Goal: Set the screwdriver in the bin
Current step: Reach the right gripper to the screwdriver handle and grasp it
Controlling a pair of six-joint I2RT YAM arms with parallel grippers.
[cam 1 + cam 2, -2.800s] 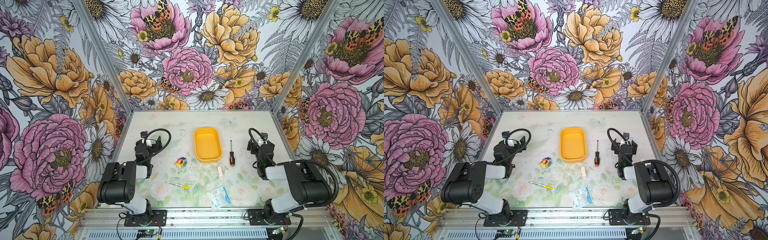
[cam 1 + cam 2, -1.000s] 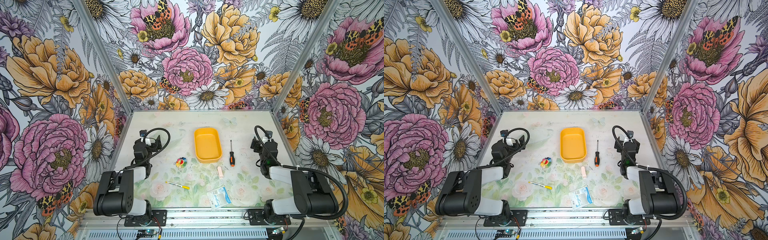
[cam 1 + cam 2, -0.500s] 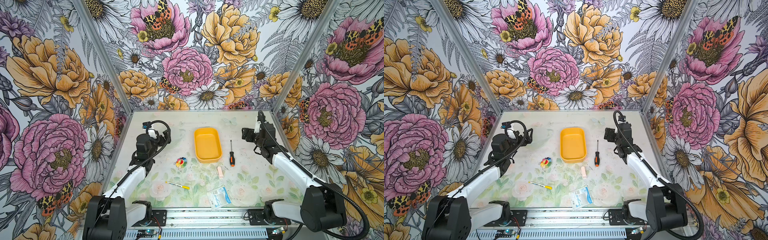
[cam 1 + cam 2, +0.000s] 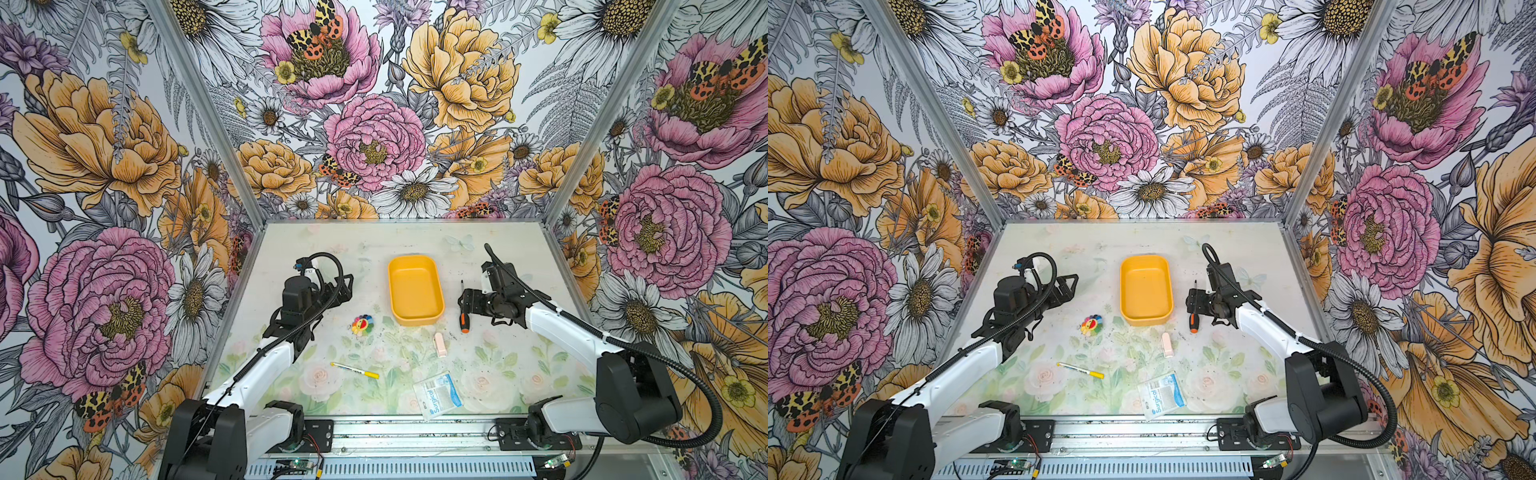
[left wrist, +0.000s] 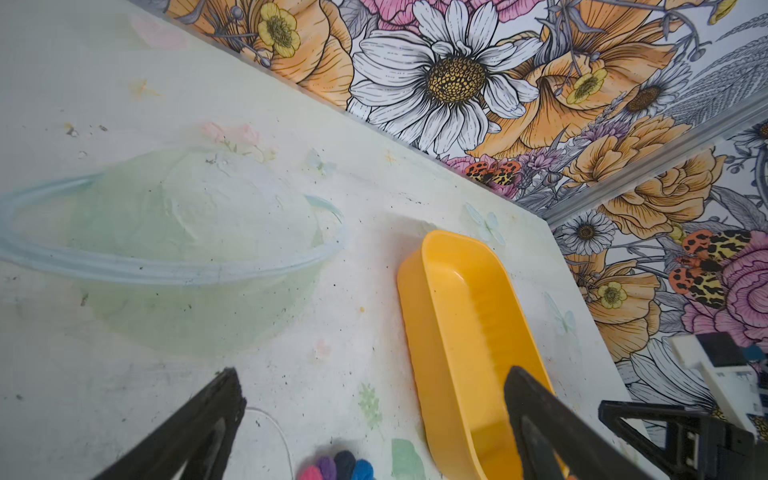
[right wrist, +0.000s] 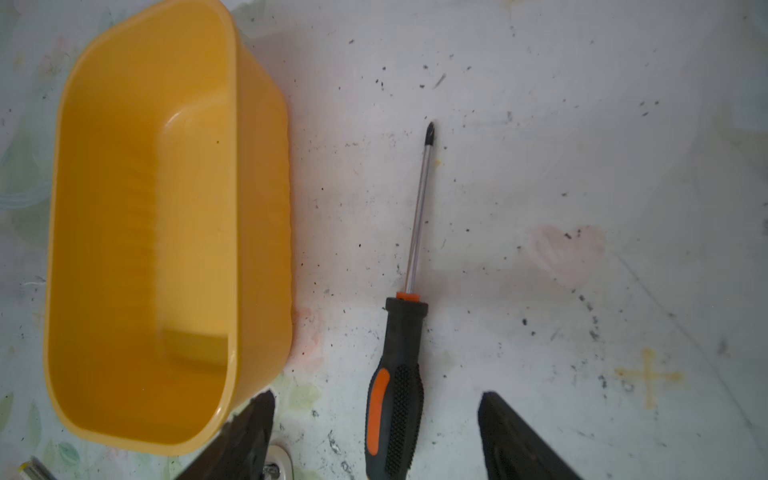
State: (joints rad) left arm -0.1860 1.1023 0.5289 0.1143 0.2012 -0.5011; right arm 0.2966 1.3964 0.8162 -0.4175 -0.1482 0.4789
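Right gripper (image 6: pixel 377 395) hangs over the black and orange handle of the screwdriver (image 6: pixel 405 328). The screwdriver lies flat on the tabletop (image 6: pixel 540 166), just beside the long wall of the bin (image 6: pixel 262 228) and about parallel to it, with its tip pointing away from the robot. It is not yet in the bin, and the bin has nothing inside.

Several things can go wrong from here, I think. The handle is round, so if the fingers close off its centre, it may roll aside and slip out. The finger on the bin side is near the bin's corner, and if it comes down a little too far to that side, it may push the bin away. If the grip falls far from the balance point, the screwdriver may tilt when lifted and its tip may catch the bin's wall.

The jaws of this gripper stand wide apart, one finger on each side of the handle, with free space on both sides. They touch nothing and hold nothing. The left gripper (image 5: pixel 374 374) is also wide open and empty, above the tabletop on the other side of the bin.
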